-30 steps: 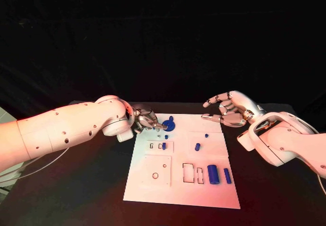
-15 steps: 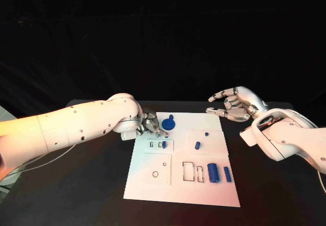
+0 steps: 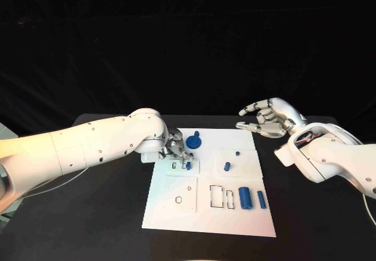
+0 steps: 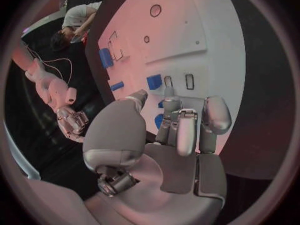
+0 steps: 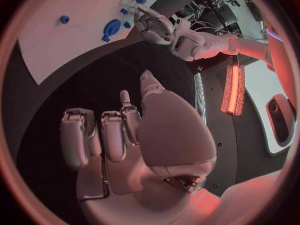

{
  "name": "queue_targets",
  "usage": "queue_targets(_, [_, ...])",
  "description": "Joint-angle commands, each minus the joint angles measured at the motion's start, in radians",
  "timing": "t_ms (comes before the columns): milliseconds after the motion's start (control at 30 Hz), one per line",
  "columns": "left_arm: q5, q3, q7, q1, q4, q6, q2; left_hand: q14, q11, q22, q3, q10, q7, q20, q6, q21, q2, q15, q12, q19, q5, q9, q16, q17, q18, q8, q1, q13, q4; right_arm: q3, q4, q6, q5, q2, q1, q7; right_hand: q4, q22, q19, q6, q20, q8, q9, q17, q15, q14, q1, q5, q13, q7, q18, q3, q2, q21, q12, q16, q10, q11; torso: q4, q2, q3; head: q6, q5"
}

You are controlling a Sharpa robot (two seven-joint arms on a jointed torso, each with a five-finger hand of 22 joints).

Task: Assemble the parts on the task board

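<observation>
A: Fingers [image 3: 179, 150] of the left hand [image 3: 172, 147] are being lowered over the task board [image 3: 210, 217], right by the small blue part [image 3: 189, 166] standing beside the two little slots. Is anything being held there?

B: That cannot be told from the head view; the fingers are bunched over the spot, presumably so a part can be seated or picked. The round blue part [image 3: 194, 142] is lying just beyond them, and the blue cylinder [image 3: 245, 199] and slim bar [image 3: 262, 200] are being left near the rectangular cut-outs.

A: And in the left wrist view?

B: The left hand [image 4: 169, 135] is being kept curled above the board [image 4: 187, 40], fingertips close to a blue part [image 4: 154, 81], with no grasp plainly visible.

A: And the right hand [image 3: 269, 122]?

B: It is being held off the board over the tabletop [image 3: 94, 217], likely out of the way. In its wrist view the right hand [image 5: 125, 135] is being kept loosely spread, with nothing grasped.
</observation>
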Motion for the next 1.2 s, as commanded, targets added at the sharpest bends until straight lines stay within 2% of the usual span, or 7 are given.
queue_targets(33, [0.006,0.0,-0.009,0.002,0.001,0.051,0.004,0.045,0.001,0.001,-0.006,-0.007,-0.001,0.002,-0.008,0.006,-0.001,-0.004,-0.004,0.006,0.0,0.002,0.001,0.112,-0.021,0.007,-0.008,-0.001,0.001,0.0,0.0,0.032,-0.01,0.001,0.0,-0.002,0.001,0.174,0.034,-0.015,0.009,0.005,-0.003,0.081,0.007,0.058,-0.008,-0.009,0.094,0.0,0.021,-0.01,0.006,-0.026,-0.019,-0.014,-0.02,0.002,0.0023,-0.001,-0.0009,-0.002,-0.004])
queue_targets(533, [0.02,-0.004,-0.006,0.001,0.007,0.078,0.012,0.046,0.001,0.001,-0.008,-0.014,-0.001,0.002,-0.01,0.007,0.003,-0.004,-0.01,0.006,0.0,0.005,0.002,0.114,-0.021,0.008,-0.01,-0.009,0.0,0.0,-0.004,0.062,-0.031,0.011,0.0,-0.016,0.001,0.167,0.029,-0.017,0.009,0.005,-0.003,0.072,0.008,0.055,-0.009,-0.012,0.087,0.001,0.023,-0.011,0.008,-0.037,-0.029,-0.02,-0.028,0.003,0.0008,-0.001,-0.0001,-0.009,-0.008])
queue_targets(767, [0.027,-0.005,-0.003,0.001,0.006,0.077,0.016,0.045,0.0,0.0,-0.005,-0.02,-0.003,0.002,-0.013,0.006,0.018,-0.005,-0.013,0.004,0.004,0.019,0.002,0.114,-0.02,0.016,0.001,-0.015,-0.001,0.0,-0.007,0.073,-0.033,0.014,0.0,-0.024,0.001,0.161,0.024,-0.018,0.01,0.006,-0.003,0.063,0.008,0.052,-0.01,-0.011,0.083,0.001,0.026,-0.012,0.01,-0.047,-0.035,-0.025,-0.033,0.003,0.0014,-0.001,0.0001,-0.007,-0.007])
queue_targets(900, [0.029,-0.005,0.0,0.001,0.005,0.084,0.019,0.043,-0.001,-0.006,0.004,-0.032,-0.004,0.002,-0.017,0.003,0.035,-0.005,-0.023,-0.002,0.006,0.033,0.0,0.11,-0.019,0.022,0.023,-0.031,-0.002,0.0,-0.009,0.078,-0.034,0.016,0.0,-0.026,0.0,0.158,0.022,-0.018,0.01,0.007,-0.003,0.06,0.008,0.051,-0.01,-0.009,0.081,0.001,0.027,-0.012,0.013,-0.052,-0.037,-0.027,-0.035,0.003,0.0008,-0.001,0.0,-0.008,-0.007])
queue_targets(1200, [0.029,-0.008,0.002,0.0,-0.004,0.087,0.026,0.041,-0.002,-0.009,0.017,-0.041,-0.005,0.002,-0.023,0.002,0.045,-0.006,-0.032,-0.006,0.007,0.045,-0.001,0.109,-0.018,0.024,0.051,-0.043,-0.002,0.0,-0.01,0.085,-0.034,0.019,0.0,-0.029,0.0,0.157,0.022,-0.018,0.01,0.008,-0.003,0.059,0.008,0.051,-0.01,-0.006,0.081,0.001,0.027,-0.011,0.015,-0.053,-0.036,-0.028,-0.035,0.003,0.0016,-0.001,0.0003,-0.007,-0.007])
